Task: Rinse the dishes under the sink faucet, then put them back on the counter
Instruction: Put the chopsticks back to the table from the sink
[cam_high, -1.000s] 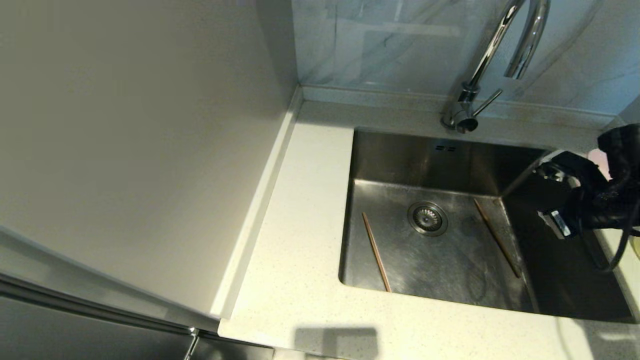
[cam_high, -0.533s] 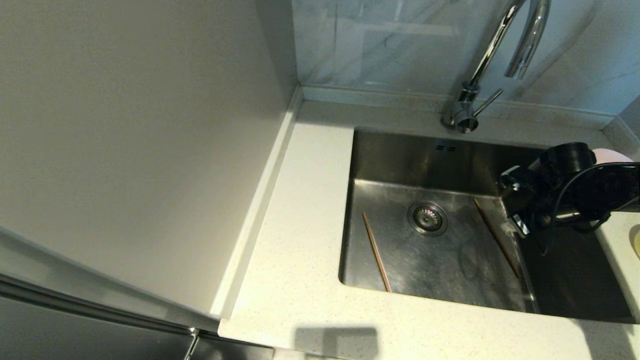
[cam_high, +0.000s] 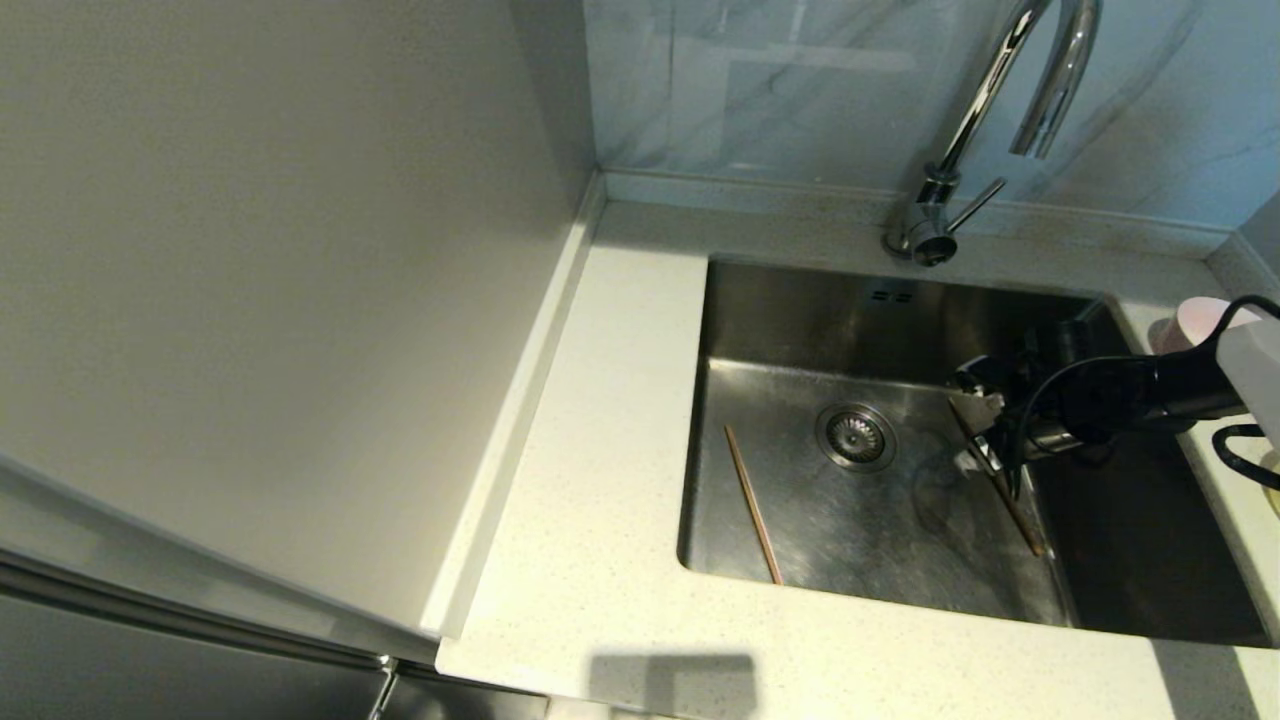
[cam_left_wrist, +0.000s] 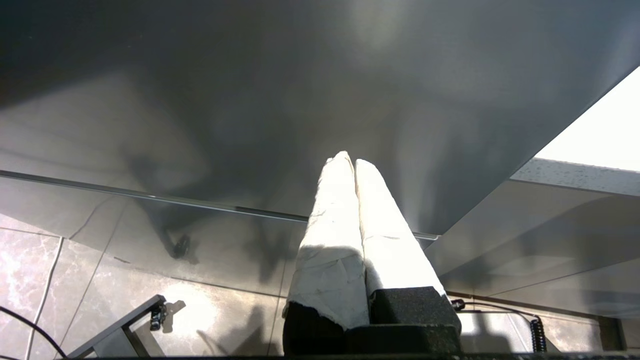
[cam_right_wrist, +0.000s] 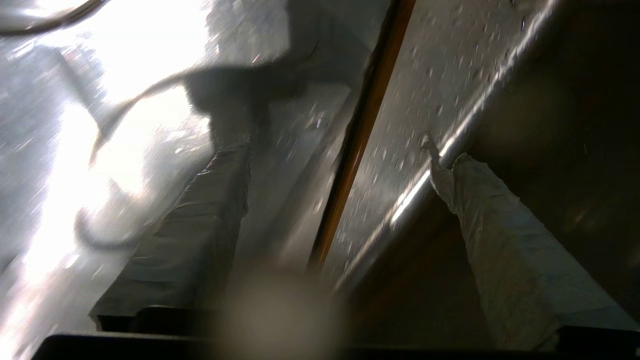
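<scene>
Chopstick (cam_high: 1010, 505), thin and light, lies flat on the wet sink (cam_high: 860, 520) floor beside the right wall. Right gripper (cam_right_wrist: 345, 150) straddles it, fingers apart. Likely slippery; pinch mid-length. Left gripper (cam_left_wrist: 354, 162) parked, fingers together.

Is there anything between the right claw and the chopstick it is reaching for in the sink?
Nothing visible. The right claw is open over the sink floor, one finger on each side of the right chopstick. That chopstick lies close along the basin's right wall.
</scene>
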